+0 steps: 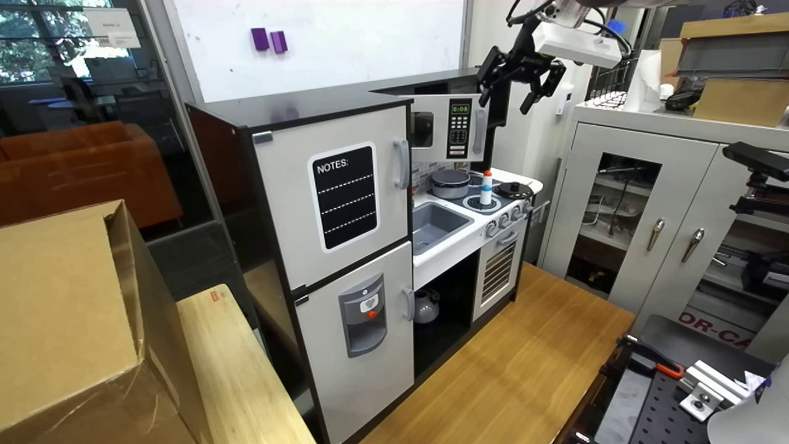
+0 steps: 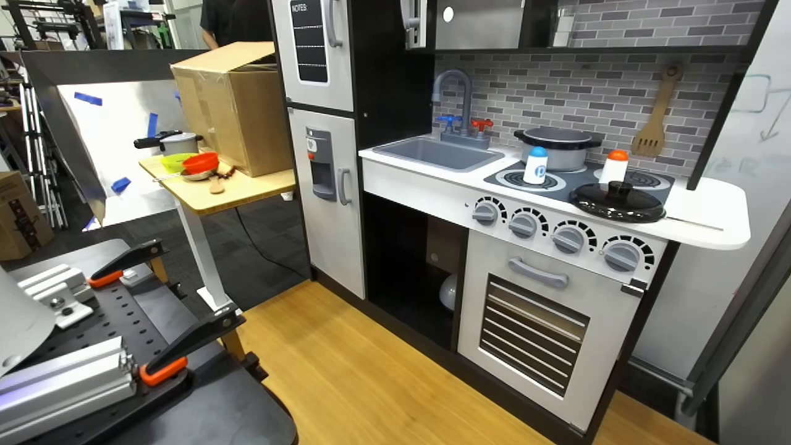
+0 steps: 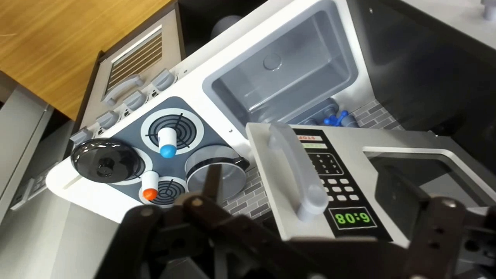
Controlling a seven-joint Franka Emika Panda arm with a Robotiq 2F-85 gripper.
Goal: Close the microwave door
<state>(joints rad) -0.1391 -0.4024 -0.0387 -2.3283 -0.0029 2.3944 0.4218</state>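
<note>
We find the hand (image 1: 505, 107) released, its fingers (image 3: 438, 221) spread, with nothing seen grasped between them. The microwave door (image 1: 449, 127) stands swung out, near and below the hand, outer face toward the wrist camera; contact cannot be confirmed. We judge the step to be a push, not a grip. We recommend pressing that face near the handle (image 3: 296, 170), far from the hinged side, following the door's arc into the recess (image 2: 477, 31), without hooking its free edge.

Smooth microwave door (image 3: 356, 166), glossy lid (image 2: 618, 207), smooth plastic-looking sink (image 3: 294, 77), wooden spatula (image 2: 655, 125), matt cardboard box (image 2: 266, 123), wood-grain platform (image 1: 518, 351)
</note>
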